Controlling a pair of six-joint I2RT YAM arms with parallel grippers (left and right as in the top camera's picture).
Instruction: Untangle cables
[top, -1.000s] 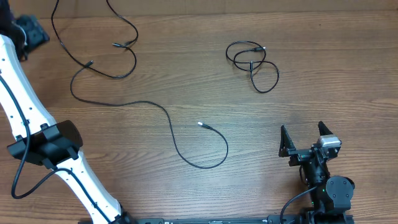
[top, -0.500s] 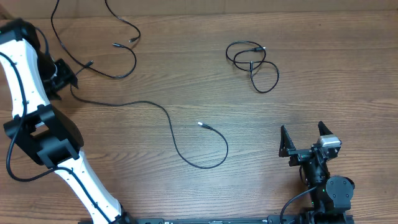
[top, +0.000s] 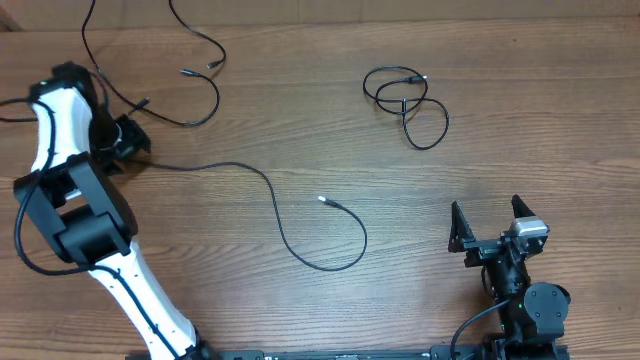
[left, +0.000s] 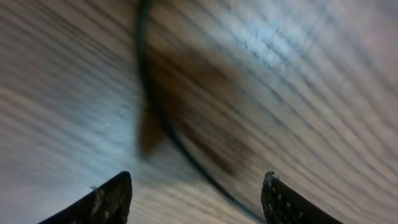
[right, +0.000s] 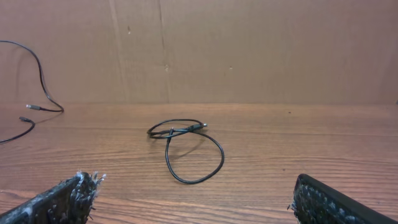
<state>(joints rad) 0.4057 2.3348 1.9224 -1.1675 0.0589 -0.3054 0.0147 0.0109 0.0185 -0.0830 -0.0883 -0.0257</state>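
A long black cable (top: 270, 195) runs from the far left across the table to a silver-tipped end at the middle. My left gripper (top: 128, 140) is open and low over the left part of this cable, which passes between its fingers (left: 186, 155), blurred. More black cables (top: 190, 75) loop at the back left. A small looped black cable (top: 405, 100) lies at the back right, also in the right wrist view (right: 186, 149). My right gripper (top: 490, 225) is open and empty near the front right edge.
The wooden table (top: 500, 160) stretches between the cables. A cardboard wall (right: 249, 50) stands behind the table's far edge. My left arm's white links (top: 80, 230) lie along the left side.
My left arm has swung from the far left corner in toward the long cable, and its gripper has come down over it. The right arm has not moved, but the end of one cable at the back left has shifted slightly.
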